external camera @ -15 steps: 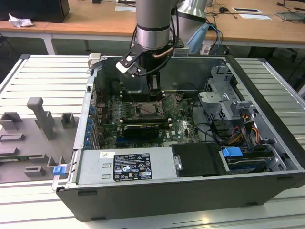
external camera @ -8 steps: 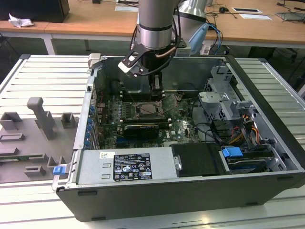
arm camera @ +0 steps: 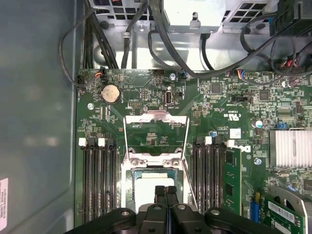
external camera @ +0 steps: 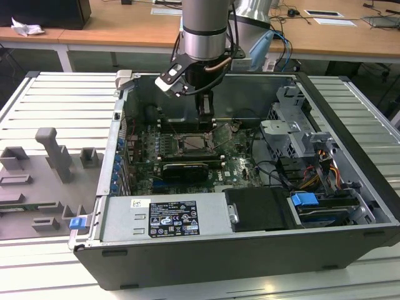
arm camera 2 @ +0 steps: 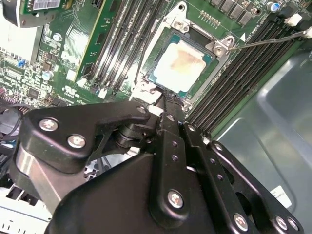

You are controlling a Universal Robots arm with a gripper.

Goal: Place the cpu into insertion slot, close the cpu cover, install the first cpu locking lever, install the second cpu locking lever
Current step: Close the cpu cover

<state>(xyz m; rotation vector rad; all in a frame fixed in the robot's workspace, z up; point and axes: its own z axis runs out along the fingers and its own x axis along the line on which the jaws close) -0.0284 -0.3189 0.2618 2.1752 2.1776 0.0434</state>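
The cpu [arm camera 2: 183, 61] lies flat in the insertion slot [arm camera 2: 220, 48], its pale silver top smeared with tan paste; in the first wrist view the cpu [arm camera: 146, 187] sits among the memory slots. The cpu cover [arm camera: 156, 118] stands swung up past the slot, green board showing through its cut-out. Two thin wire levers [arm camera: 127, 141] rise beside it, and one lever [arm camera 2: 273, 39] reaches out over the memory slots. My gripper [arm camera: 165, 191] hovers just above the slot's edge, its black fingers [arm camera 2: 165, 109] pressed together with nothing between them. In the exterior view the gripper [external camera: 205, 120] hangs inside the case, just behind the slot [external camera: 197, 145].
The open computer case [external camera: 350, 112] lies on a slatted table. Long black memory slots [arm camera: 100, 180] flank the socket. Black cables [arm camera: 161, 39] loop past the board's far edge. A drive cage [external camera: 290, 125] and blue latch [external camera: 305, 200] sit at the exterior view's right; grey fixtures [external camera: 53, 153] at its left.
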